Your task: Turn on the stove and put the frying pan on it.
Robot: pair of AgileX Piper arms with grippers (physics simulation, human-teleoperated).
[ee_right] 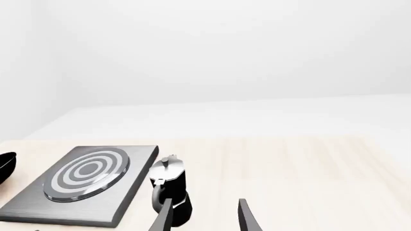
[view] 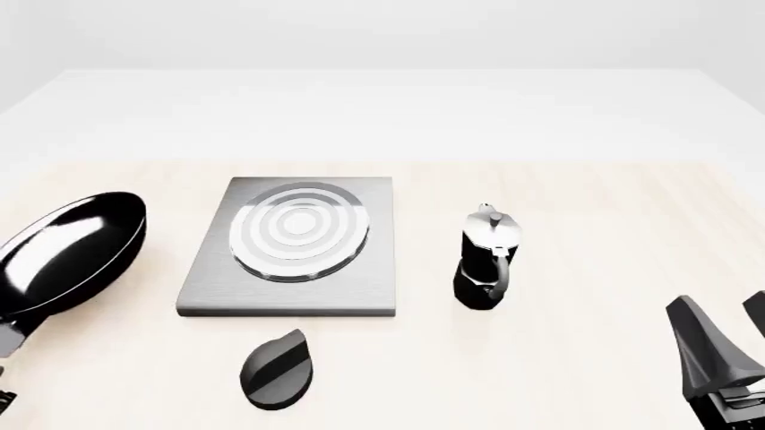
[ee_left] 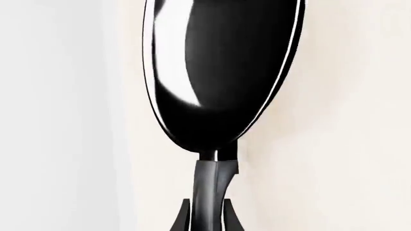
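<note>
left wrist view: frying pan (ee_left: 218,72) handle between tool (ee_left: 209,219) fingers.

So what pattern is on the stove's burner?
Concentric silver rings on the burner of the grey stove; clearest in the front view.

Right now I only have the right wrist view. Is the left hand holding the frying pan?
Observer: Yes. The left wrist view shows the left hand shut on the long dark handle of the round glossy black frying pan.
Operator: Pan over the stove?
Observer: No. In the front view it sits left of the flat grey metal stove slab, apart from it and off the ringed burner.
Operator: Can't find the knob.
Observer: The black oval knob lies on the table on the near side of the slab, well left of the open right hand.
</note>
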